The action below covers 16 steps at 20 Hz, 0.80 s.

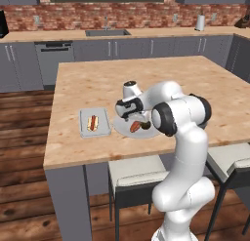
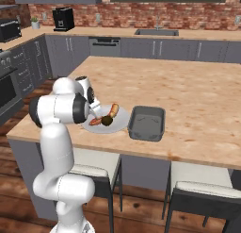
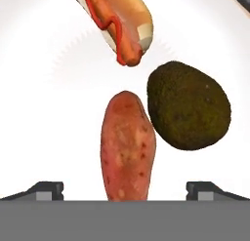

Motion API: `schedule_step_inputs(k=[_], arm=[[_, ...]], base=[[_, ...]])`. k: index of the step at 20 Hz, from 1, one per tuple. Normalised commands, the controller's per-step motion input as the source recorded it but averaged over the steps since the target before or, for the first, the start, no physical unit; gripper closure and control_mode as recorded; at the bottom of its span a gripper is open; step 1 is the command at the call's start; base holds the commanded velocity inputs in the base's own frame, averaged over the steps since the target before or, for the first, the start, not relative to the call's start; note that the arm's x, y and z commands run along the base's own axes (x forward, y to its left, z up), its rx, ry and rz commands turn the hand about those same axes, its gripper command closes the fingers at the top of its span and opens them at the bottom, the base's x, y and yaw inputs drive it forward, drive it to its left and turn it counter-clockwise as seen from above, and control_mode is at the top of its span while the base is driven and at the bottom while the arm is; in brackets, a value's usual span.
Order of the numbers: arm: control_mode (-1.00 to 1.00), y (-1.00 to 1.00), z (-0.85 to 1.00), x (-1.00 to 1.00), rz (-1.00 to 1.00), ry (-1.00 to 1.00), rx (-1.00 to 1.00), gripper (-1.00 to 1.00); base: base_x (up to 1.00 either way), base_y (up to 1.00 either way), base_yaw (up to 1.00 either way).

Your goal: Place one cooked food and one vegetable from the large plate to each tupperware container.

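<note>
The sweet potato lies on the large plate, near that plate's edge closest to the robot, with a dark avocado just beside it and a hot dog in a bun farther in. The plate sits near the front edge of the island counter, between two tupperware containers — the light grey tray already holds a hot dog, while the darker grey tray looks empty.

The sweet potato is likely firm and fairly heavy for its size, with a dry, slightly rough skin, so it should not slip much. It tapers at both ends; the thick middle, taken across its narrow width, looks like the safest place to grip. The avocado alongside leaves little room on that side — a finger could nudge it, and it may roll.

The arm is folded forward over the counter's front edge, wrist bent so the gripper points straight down at the plate. In the hand view its jaws stand wide apart, the sweet potato centred between the two fingertips, nothing held.
</note>
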Motion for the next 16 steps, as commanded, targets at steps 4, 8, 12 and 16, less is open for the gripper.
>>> schedule_step_inputs(k=[4, 8, 12, 16], arm=[[-1.00, -0.12, -0.16, -0.02, -0.20, 0.00, 0.00, -1.00], [-1.00, -0.05, -0.22, 0.00, -0.15, 0.00, 0.00, -1.00], [-1.00, 0.00, -0.28, 0.01, -0.06, 0.00, 0.00, -1.00], [-1.00, -0.02, -0.29, 0.01, 0.00, 0.00, 0.00, -1.00]], base=[[0.00, 0.00, 0.00], [0.00, 0.00, 0.00], [0.00, 0.00, 0.00], [0.00, 0.00, 0.00]])
